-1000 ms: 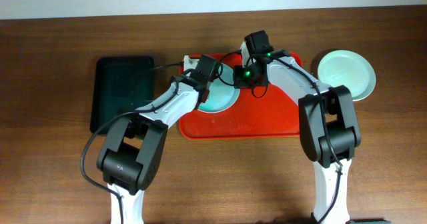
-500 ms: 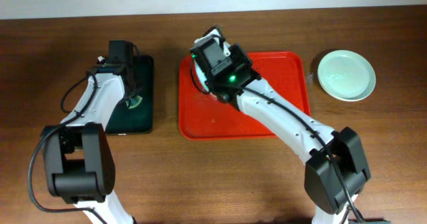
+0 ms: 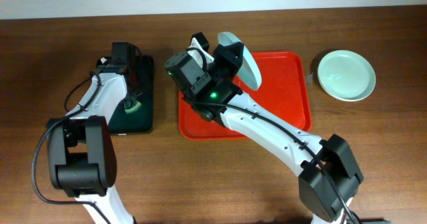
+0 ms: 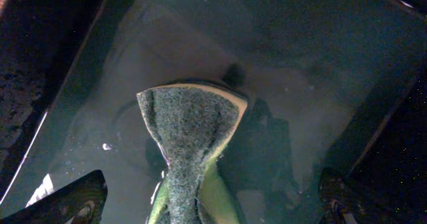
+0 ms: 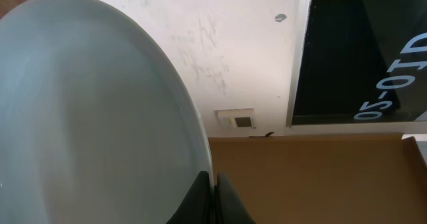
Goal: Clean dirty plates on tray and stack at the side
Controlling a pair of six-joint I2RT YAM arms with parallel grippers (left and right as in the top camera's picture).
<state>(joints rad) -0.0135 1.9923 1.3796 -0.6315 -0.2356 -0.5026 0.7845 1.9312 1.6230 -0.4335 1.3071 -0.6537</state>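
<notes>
Over the red tray (image 3: 283, 111), my right gripper (image 3: 225, 56) holds a pale plate (image 3: 244, 68) tilted up on edge. The right wrist view shows the fingertips (image 5: 200, 201) pinched shut on that plate's (image 5: 93, 117) rim. A second pale plate (image 3: 345, 75) lies flat on the table right of the tray. My left gripper (image 3: 131, 99) hangs over the black tray (image 3: 143, 119). Its jaws stand wide open around a green and yellow sponge (image 4: 190, 134), which rests on the black tray's floor (image 4: 300, 84). Both left fingertips (image 4: 75, 199) are clear of the sponge.
The black tray sits left of the red tray with a narrow strip of wooden table between them. The right arm's links stretch diagonally across the red tray. A wall and a dark panel (image 5: 360, 51) fill the right wrist view behind the plate.
My left gripper has opened and let go of the sponge in the black tray. The right arm has raised the plate and tipped it on edge, shifting it slightly toward the table's far edge.
</notes>
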